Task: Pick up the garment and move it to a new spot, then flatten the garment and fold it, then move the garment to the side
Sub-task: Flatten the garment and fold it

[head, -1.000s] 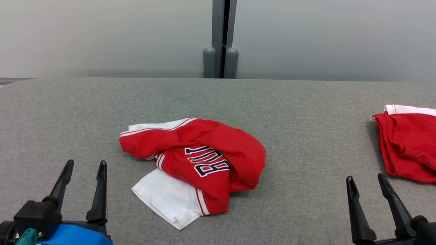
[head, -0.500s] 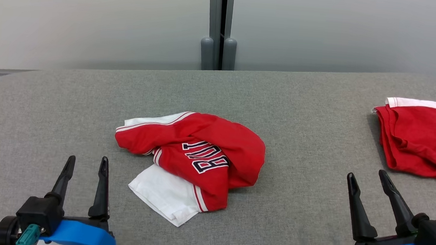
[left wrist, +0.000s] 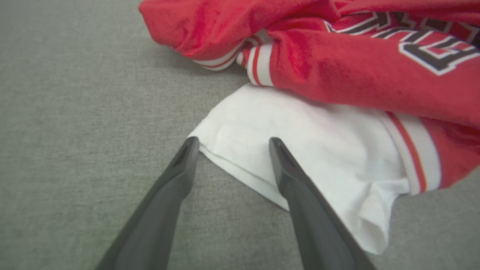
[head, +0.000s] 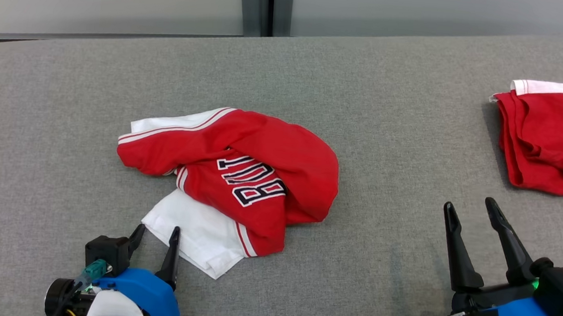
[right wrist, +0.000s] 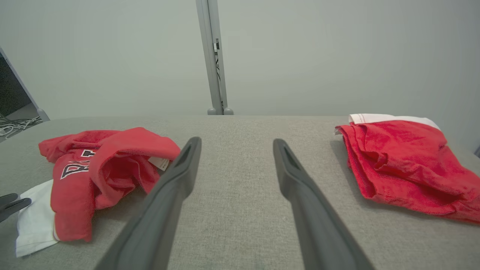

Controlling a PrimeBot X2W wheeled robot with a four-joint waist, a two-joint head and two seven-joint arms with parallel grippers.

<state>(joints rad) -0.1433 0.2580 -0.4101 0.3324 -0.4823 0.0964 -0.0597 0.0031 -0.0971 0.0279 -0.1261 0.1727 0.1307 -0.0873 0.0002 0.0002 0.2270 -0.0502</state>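
The garment [head: 261,156] is a crumpled red jersey with dark lettering and a white sleeve, lying mid-table on the grey cloth surface [head: 378,266]. My left gripper [head: 158,228] is open at the near left corner of the white sleeve. In the left wrist view the left gripper [left wrist: 234,141] straddles the sleeve's hem, with the red body of the garment [left wrist: 356,75] beyond it. My right gripper [head: 469,203] stands open over bare cloth at the lower right, well clear of the garment. The right wrist view shows the right gripper [right wrist: 237,140] open, with the garment [right wrist: 112,157] to its left.
A second red garment with a white band [head: 554,139] lies folded at the far right edge, also seen as the red folded garment [right wrist: 401,161] in the right wrist view. A grey post [head: 266,1] and pale wall stand behind the table.
The head camera has tilted down, shifting the whole picture. My left gripper has moved right and down to the white sleeve's corner. The right gripper has moved down slightly, still open.
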